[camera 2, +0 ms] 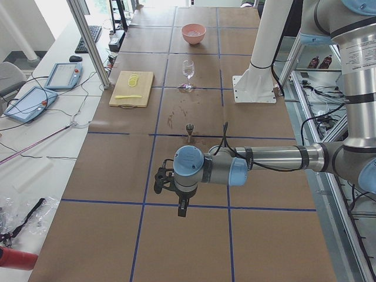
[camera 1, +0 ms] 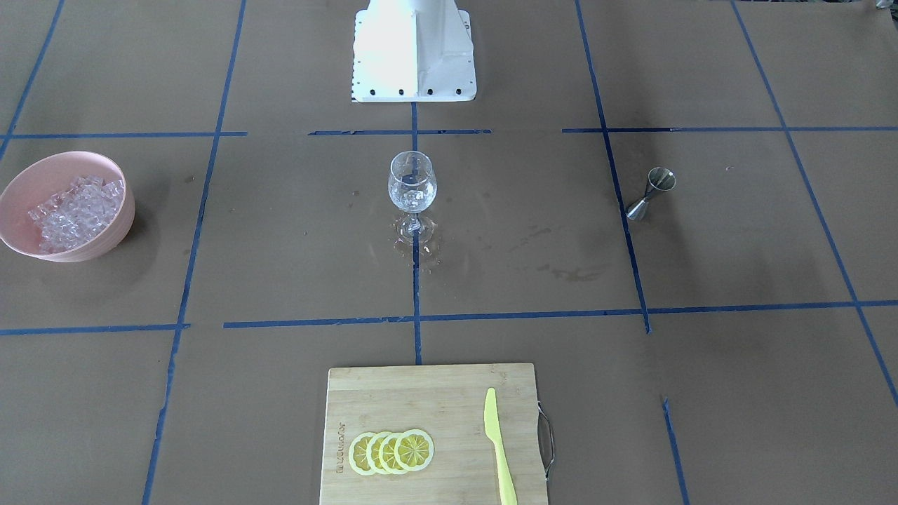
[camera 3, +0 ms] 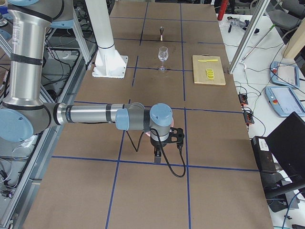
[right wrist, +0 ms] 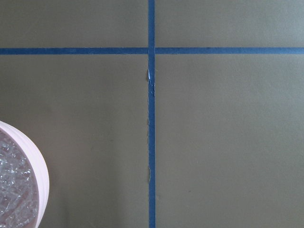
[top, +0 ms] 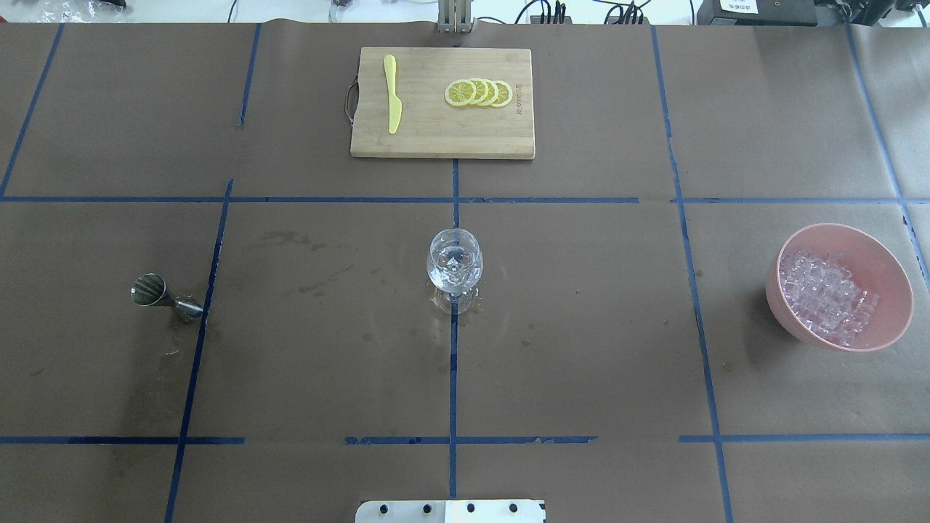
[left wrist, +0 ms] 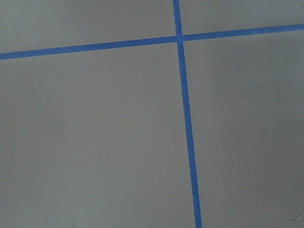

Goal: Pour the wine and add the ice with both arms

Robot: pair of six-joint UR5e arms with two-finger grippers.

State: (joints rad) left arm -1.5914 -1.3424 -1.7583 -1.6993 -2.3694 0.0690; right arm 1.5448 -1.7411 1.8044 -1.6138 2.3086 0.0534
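Holds the left arm (camera 2: 270, 157) out low, forearm level, upper tube rising upright behind a square-bent elbow. Ends in a folded wrist with light-blue caps, the left claw (camera 2: 183, 207) pointing straight down from it, fingers too small and dark to judge as parted or closed. Shows the same pose in the right arm (camera 3: 90, 114): forearm level, wrist folded, right claw (camera 3: 157, 153) hanging straight down. Cannot tell that claw's state either. Appears only in the two side views.
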